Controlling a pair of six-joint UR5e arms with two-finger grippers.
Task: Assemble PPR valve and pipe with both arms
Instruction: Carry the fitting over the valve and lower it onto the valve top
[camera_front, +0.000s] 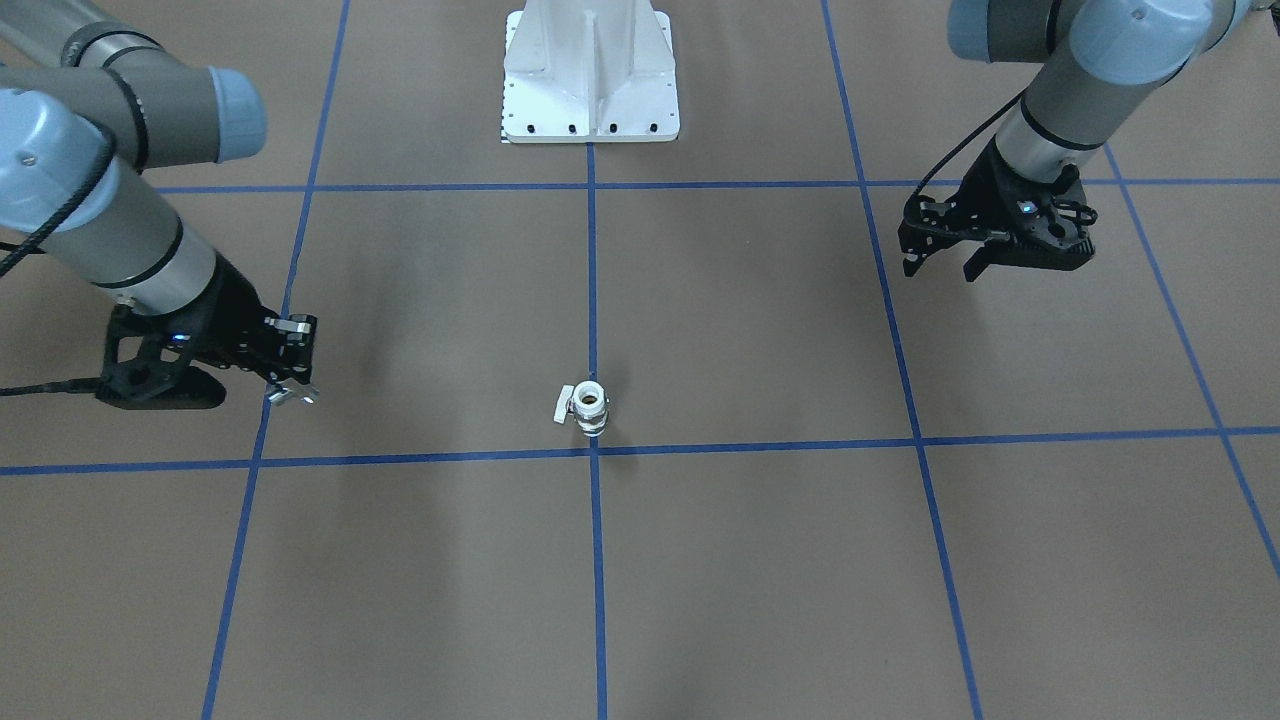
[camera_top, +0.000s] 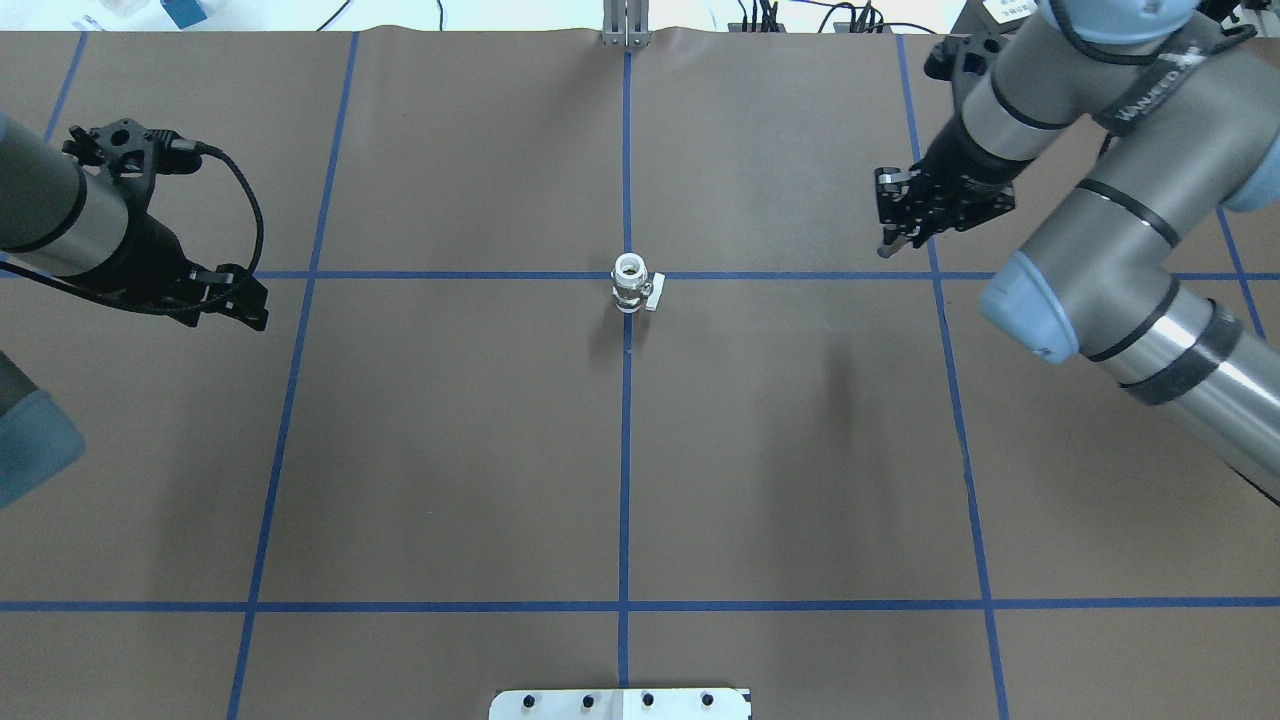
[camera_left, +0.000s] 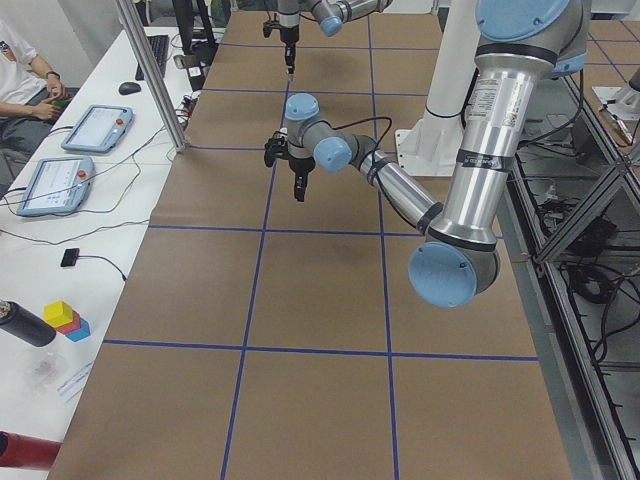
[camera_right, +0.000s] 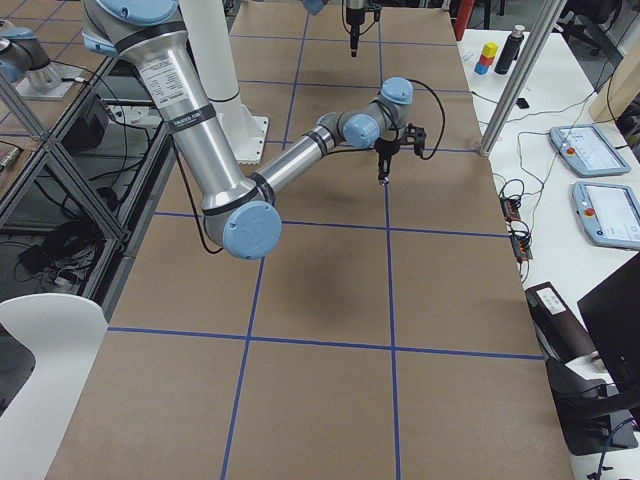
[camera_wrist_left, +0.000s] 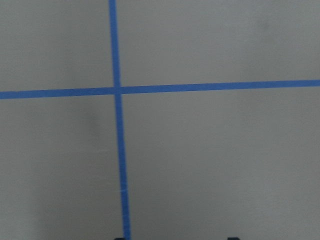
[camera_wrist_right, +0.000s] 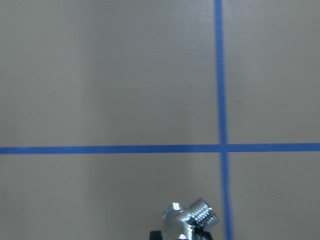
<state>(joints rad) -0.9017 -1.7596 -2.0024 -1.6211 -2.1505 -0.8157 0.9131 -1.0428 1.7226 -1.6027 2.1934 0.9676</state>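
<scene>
Chrome and tiny, the shiny pipe fitting (camera_wrist_right: 186, 221) is pinched in the right jaws and could knock over the stubby white-ended valve (camera_front: 588, 405) standing loose on the counter (camera_front: 760, 560), because the left jaws hang spread, far from it.

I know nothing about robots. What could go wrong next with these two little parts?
The small white-ended, metal-middled valve stands upright and unsupported on the brown table. If the open left gripper comes in slightly off, it could knock the valve over.

The tiny shiny chrome pipe fitting looks angled in the shut right gripper, so it might meet the valve's opening crooked, then jam or slip.
</scene>
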